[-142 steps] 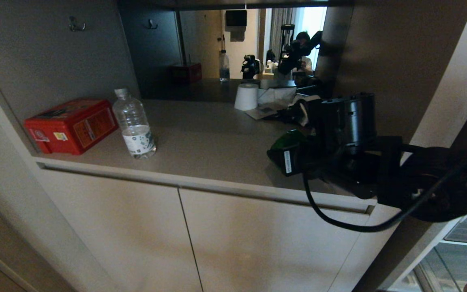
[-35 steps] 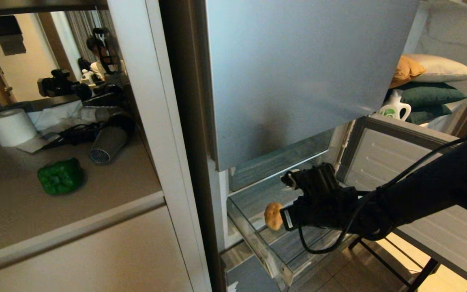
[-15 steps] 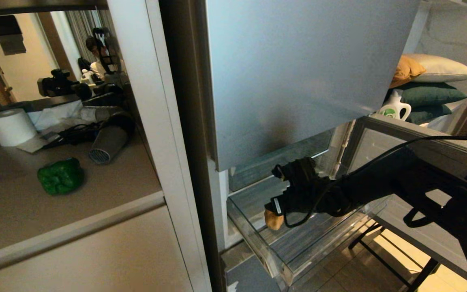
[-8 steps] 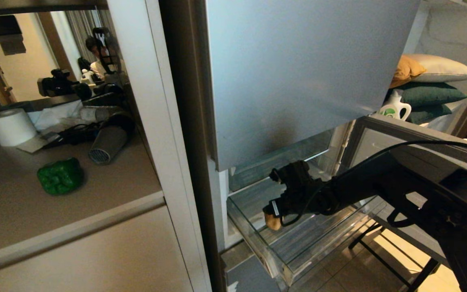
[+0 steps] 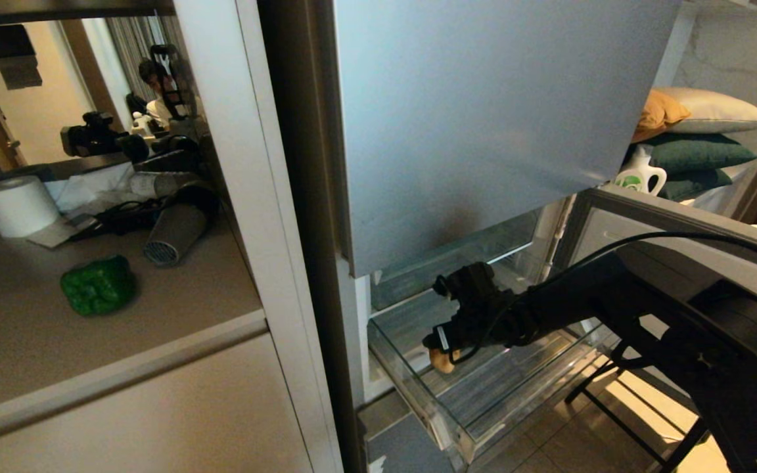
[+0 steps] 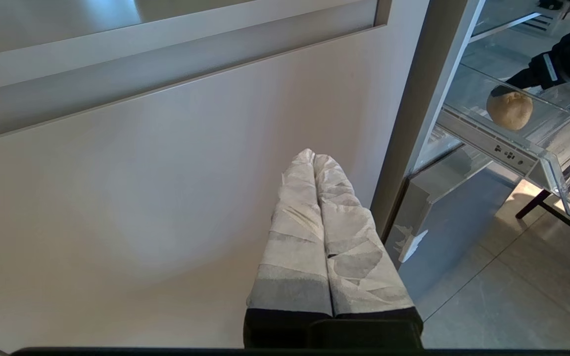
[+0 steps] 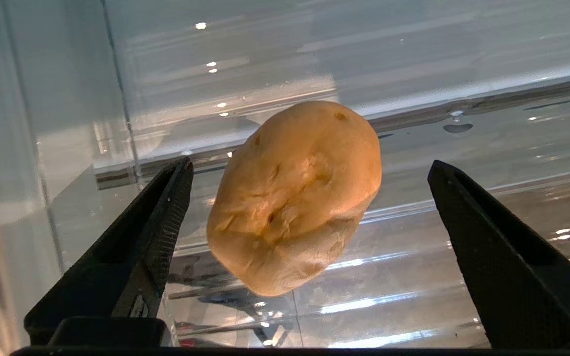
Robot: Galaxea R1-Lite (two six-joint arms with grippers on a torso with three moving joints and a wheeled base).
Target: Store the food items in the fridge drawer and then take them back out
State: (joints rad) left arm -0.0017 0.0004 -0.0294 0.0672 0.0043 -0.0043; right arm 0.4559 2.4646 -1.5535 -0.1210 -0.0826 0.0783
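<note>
While the right end effector [image 7: 309,247] sits low in the fridge drawer [image 5: 483,420], its fingers are wide apart, and the potato [image 7: 295,198] lies between them, touching neither. It looks hard, round and likely to roll, so squeeze its fat middle

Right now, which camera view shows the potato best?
The right wrist view: the potato fills the frame between the open right gripper. The left wrist view shows it small through the fridge drawer wall. The head view shows only a sliver beneath the gripper.
</note>
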